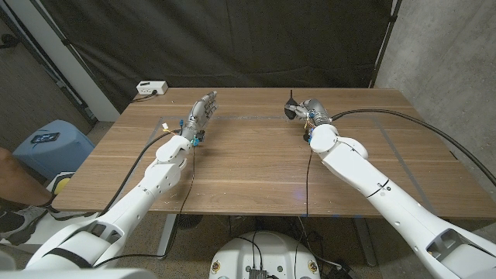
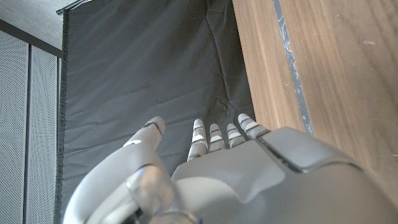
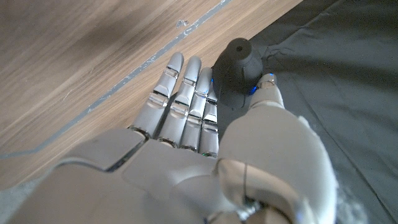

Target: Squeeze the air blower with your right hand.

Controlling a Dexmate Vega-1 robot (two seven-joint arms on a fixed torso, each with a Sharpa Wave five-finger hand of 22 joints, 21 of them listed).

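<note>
The black air blower (image 1: pixel 291 108) is held up near the table's far edge with its nozzle pointing up. In the right wrist view the dark rubber bulb of the air blower (image 3: pixel 238 67) sits between my right hand's thumb and its straight fingers (image 3: pixel 186 93), and the thumb tip touches the bulb. My right hand (image 1: pixel 312 113) holds the blower from its right side. My left hand (image 1: pixel 200 113) is over the left half of the table, fingers stretched out and holding nothing. The left hand (image 2: pixel 249 174) reaches toward the black curtain.
The wooden table (image 1: pixel 256 170) carries thin tape lines. A white power strip (image 1: pixel 151 87) lies on its far left corner. A blue stool (image 1: pixel 51 144) and part of a person (image 1: pixel 14 180) are at the left. A black curtain (image 1: pixel 232 39) hangs behind.
</note>
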